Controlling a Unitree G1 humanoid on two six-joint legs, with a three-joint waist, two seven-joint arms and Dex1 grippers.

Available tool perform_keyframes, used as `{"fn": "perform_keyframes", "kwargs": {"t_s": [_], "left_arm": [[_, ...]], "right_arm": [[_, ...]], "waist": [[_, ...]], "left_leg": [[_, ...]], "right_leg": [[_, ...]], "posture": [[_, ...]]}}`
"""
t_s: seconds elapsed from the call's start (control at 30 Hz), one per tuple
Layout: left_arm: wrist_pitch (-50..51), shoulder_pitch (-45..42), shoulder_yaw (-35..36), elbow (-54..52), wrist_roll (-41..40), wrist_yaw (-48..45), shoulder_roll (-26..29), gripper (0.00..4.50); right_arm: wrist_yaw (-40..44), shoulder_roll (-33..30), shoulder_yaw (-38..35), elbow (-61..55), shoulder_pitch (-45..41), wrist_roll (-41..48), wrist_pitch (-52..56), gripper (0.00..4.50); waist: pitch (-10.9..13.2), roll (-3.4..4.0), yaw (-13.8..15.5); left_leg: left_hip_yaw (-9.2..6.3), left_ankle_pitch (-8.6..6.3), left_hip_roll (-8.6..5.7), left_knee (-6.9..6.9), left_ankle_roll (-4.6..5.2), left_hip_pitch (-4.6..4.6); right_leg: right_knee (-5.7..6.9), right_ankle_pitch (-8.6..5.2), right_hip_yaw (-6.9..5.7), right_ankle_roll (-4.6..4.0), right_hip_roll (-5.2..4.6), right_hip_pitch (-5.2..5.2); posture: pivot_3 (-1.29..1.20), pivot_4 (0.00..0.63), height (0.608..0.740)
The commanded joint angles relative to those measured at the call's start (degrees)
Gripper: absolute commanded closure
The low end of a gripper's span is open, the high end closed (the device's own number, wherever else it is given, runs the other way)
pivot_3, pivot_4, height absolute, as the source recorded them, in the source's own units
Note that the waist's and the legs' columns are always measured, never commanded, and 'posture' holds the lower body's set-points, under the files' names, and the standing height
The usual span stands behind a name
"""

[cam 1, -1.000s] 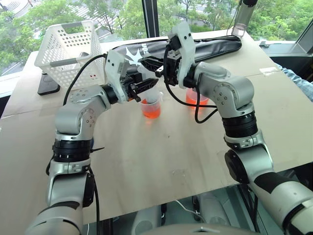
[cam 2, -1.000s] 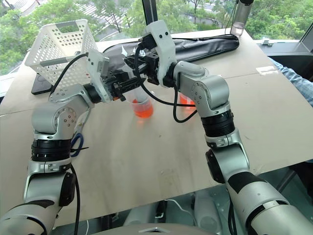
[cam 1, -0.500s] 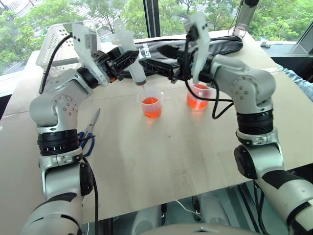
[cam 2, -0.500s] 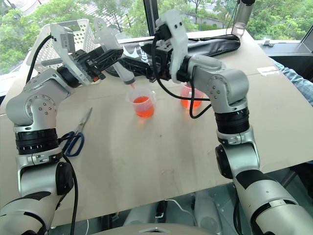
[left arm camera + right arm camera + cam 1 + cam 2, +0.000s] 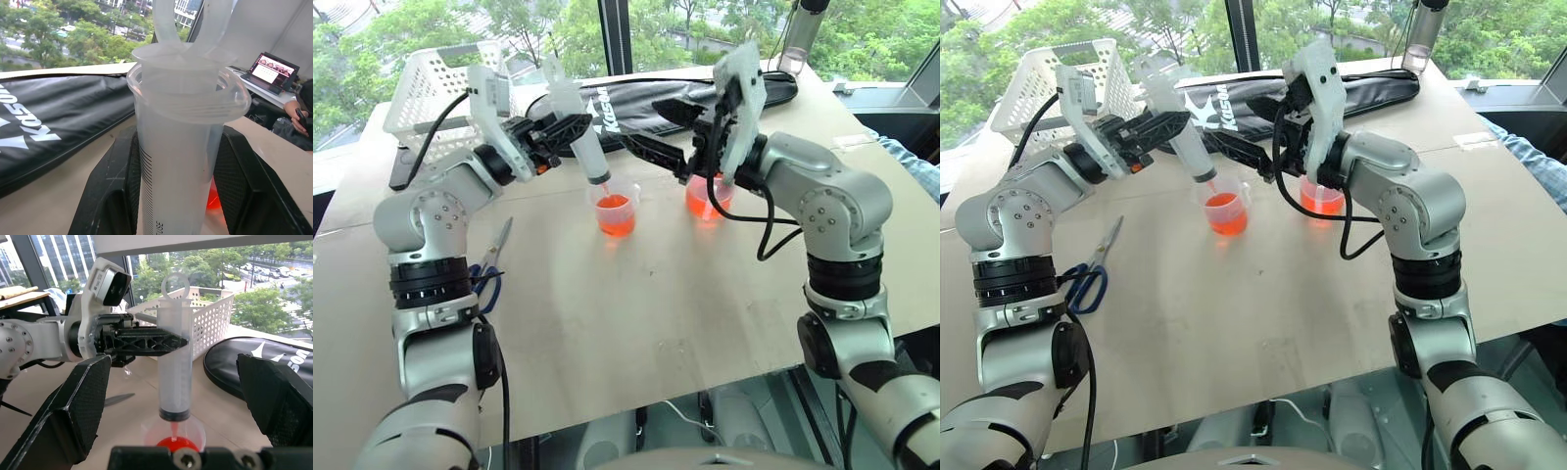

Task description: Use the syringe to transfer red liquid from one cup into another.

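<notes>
L gripper (image 5: 558, 129) pinches syringe (image 5: 579, 140), tip just above smaller cup (image 5: 615, 208) (discharge step); R gripper (image 5: 668, 129) spread wide, beside it. Next: release syringe.

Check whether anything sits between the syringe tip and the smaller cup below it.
Nothing visible does: the syringe, held by the left gripper, hangs tip-down just above the smaller cup; the open right gripper stands aside.

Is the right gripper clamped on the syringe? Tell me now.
No. The right gripper stands wide open, its fingers clear of the syringe, which the left gripper holds.
</notes>
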Motion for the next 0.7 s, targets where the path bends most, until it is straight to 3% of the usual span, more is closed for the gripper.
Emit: {"fn": "perform_keyframes", "kwargs": {"t_s": [0.03, 0.7], "left_arm": [[0.4, -0.5, 0.4, -2.4, -1.2, 0.3, 0.1, 2.99], [-2.7, 0.9, -1.3, -6.2, 0.0, 2.0, -0.3, 2.99]], "right_arm": [[-0.4, -0.8, 1.0, -3.2, 0.6, -0.6, -1.7, 0.06], [-1.0, -0.8, 1.7, -2.6, 0.7, -0.9, -2.8, 0.06]], "waist": [[0.0, -0.01, 0.0], [0.0, -0.01, 0.2]], "left_leg": [[0.0, 0.0, 0.0, 0.01, 0.0, 0.0], [0.01, 0.0, 0.0, 0.01, 0.0, 0.01]], "right_leg": [[0.0, 0.0, 0.0, 0.0, 0.0, 0.0], [-0.04, 0.0, 0.02, 0.0, -0.01, 0.0]], "posture": [[0.0, 0.15, 0.724], [0.0, 0.15, 0.724]]}}
